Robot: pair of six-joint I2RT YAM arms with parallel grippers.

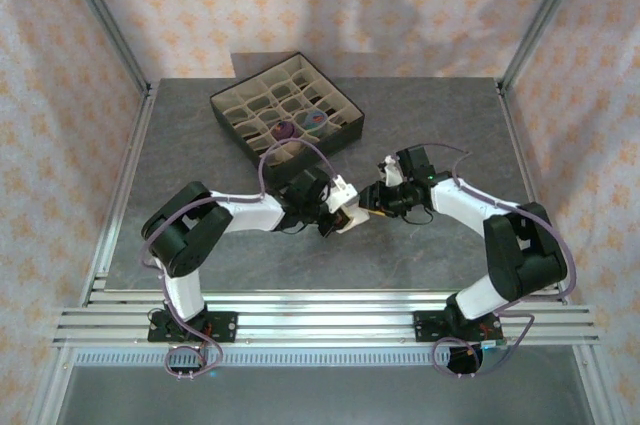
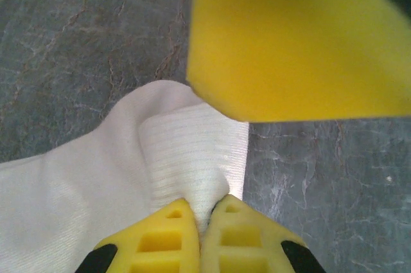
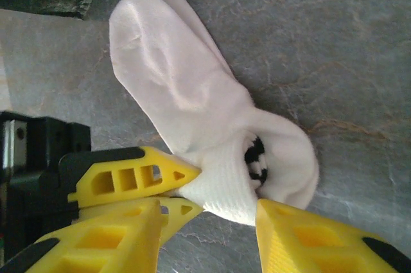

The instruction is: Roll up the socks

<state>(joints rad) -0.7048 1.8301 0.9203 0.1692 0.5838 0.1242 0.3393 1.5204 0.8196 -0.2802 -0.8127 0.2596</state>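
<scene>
We see the soft white ribbed-knit sock [image 3: 186, 106], black stripes peeking from its curled cuff, lying on the grey marbled table [image 3: 334, 42] between the arms, the left gripper [image 2: 204, 207] pinched tight on its ribbed fold, the right gripper [image 3: 212, 212] spread wide around the cuff.
</scene>
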